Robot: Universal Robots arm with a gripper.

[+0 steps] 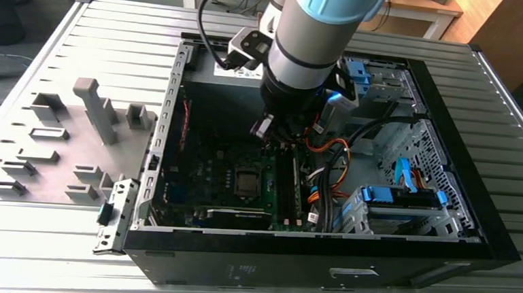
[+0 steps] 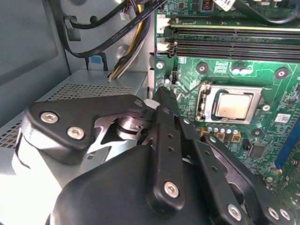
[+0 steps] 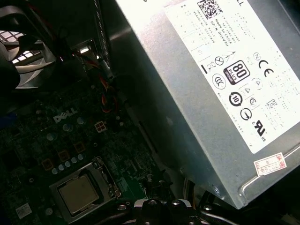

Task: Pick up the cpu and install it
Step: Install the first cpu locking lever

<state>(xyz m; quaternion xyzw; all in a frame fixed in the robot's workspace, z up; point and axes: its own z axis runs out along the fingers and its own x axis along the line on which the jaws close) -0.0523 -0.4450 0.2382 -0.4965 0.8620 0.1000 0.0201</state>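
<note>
**CPU seated in its socket, gripper hanging above the board**

From my station I saw the arm (image 1: pixel 319 27) reaching down into the open computer case (image 1: pixel 474 241), which lay on its side on the ribbed metal table (image 1: pixel 45 256). The gripper (image 1: pixel 278 135) hung over the motherboard (image 1: pixel 213 184), close to the grey power supply box (image 3: pixel 220 89).

The cpu (image 2: pixel 233 105) lay flat inside the metal frame of its socket (image 2: pixel 205 101) on the green board; I found it in both wrist views (image 3: pixel 78 194), its dull tan face up, and as a small pale square in the exterior view (image 1: pixel 244 180). The gripper stood apart from it, above and to one side, holding nothing that I could see.

In the second wrist view the black fingers (image 2: pixel 164 136) met at a narrow tip, so I took the jaws to be together.

The memory slots (image 2: pixel 229 37) ran beside the socket. On the exterior view's left, grey plastic fixtures (image 1: pixel 95 109) stood on the table outside the case.
</note>
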